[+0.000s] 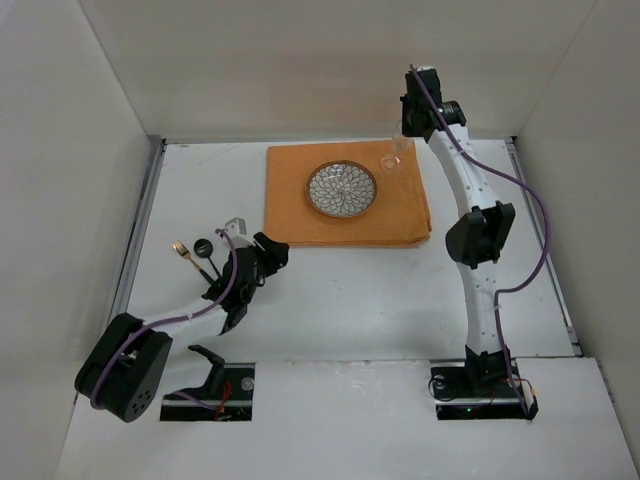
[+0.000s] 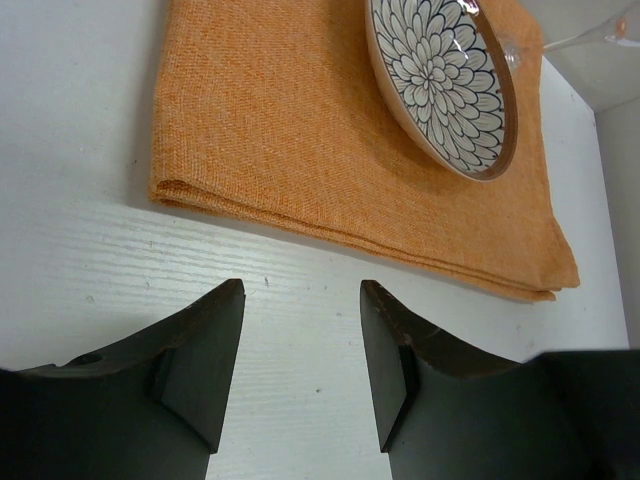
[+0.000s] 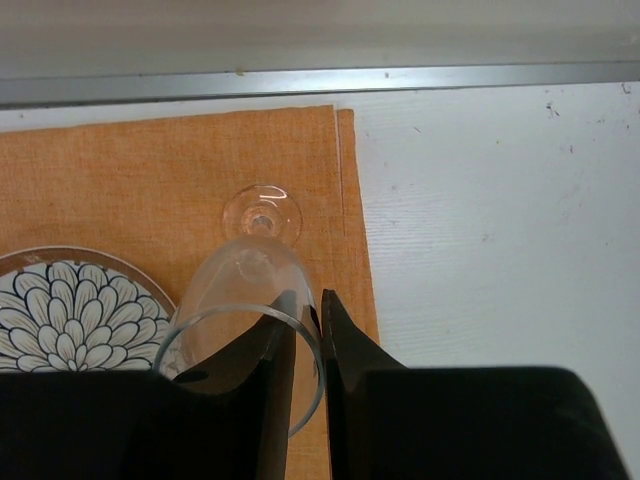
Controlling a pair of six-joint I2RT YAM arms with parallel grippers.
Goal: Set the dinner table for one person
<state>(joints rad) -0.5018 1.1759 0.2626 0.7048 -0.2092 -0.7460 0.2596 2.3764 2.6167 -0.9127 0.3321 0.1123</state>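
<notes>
The dinner table (image 1: 380, 300) is a white surface with a square orange cloth (image 1: 290, 215) at its far middle. A flower-patterned plate (image 1: 341, 189) sits on the cloth. A clear stemmed glass (image 1: 392, 158) stands upright at the cloth's far right corner. My right gripper (image 3: 312, 300) is shut on the rim of the glass (image 3: 240, 290), one finger inside the bowl and one outside. My left gripper (image 2: 302, 290) is open and holds nothing, hovering over bare table just short of the near edge of the cloth (image 2: 300, 130). The plate (image 2: 440, 80) lies beyond that edge.
Two pieces of cutlery (image 1: 195, 252), one gold-tipped and the other black, lie on the table left of the left gripper (image 1: 275, 250). White walls enclose the table. A metal rail (image 3: 300, 82) runs along the far edge.
</notes>
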